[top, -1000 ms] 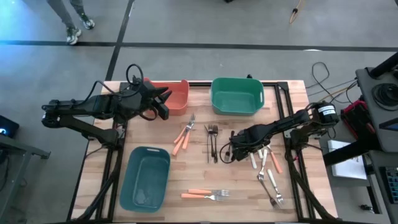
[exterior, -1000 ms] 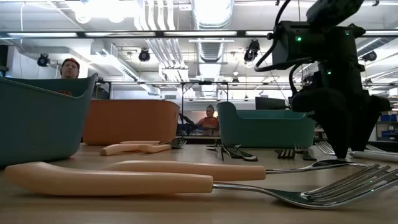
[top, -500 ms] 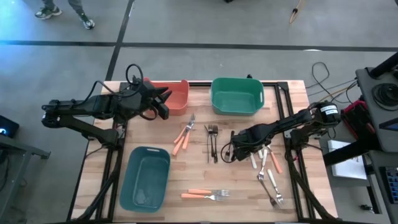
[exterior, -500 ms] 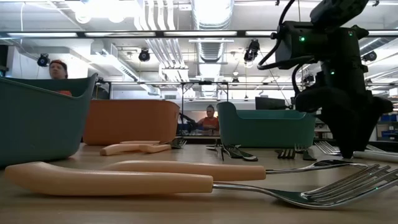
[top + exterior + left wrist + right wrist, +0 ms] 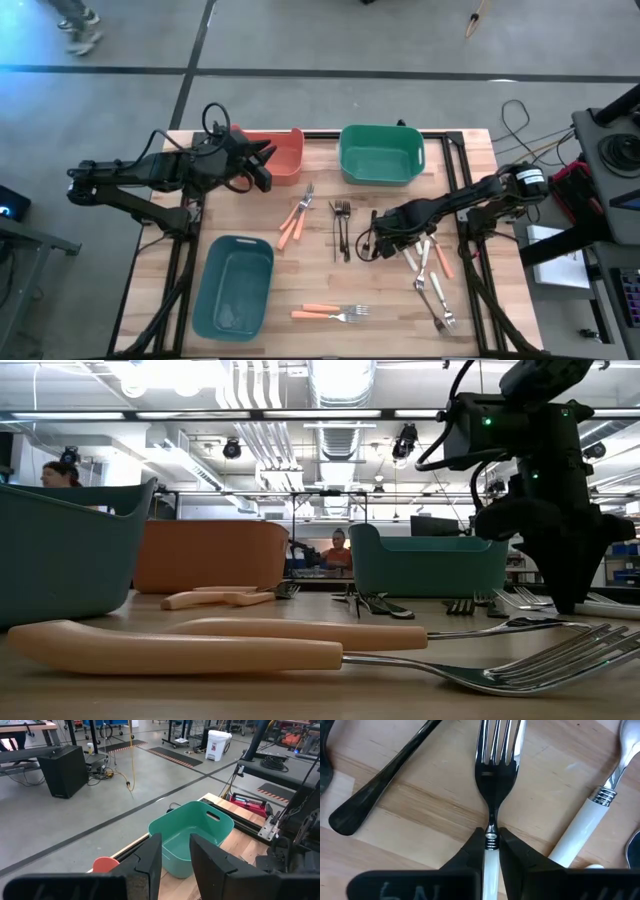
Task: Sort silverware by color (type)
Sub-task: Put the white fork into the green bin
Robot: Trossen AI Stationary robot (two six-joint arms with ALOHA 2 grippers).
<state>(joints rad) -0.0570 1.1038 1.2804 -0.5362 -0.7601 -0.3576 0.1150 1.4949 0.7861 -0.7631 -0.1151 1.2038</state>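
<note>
Barely started — silverware (image 5: 345, 313) all lay loose on the tabletop (image 5: 300, 270), bins looked empty. Right end effector (image 5: 491, 842) was pinched on a white-handled fork (image 5: 496, 765); left end effector (image 5: 174, 862) idled part-open near the orange bin (image 5: 283, 155).

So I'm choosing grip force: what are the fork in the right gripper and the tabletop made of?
The fork in the right gripper seems to have a shiny, mirror-like metal head and a smooth white handle, likely plastic. The tabletop looks like pale wood, with visible grain and plank seams.
</note>
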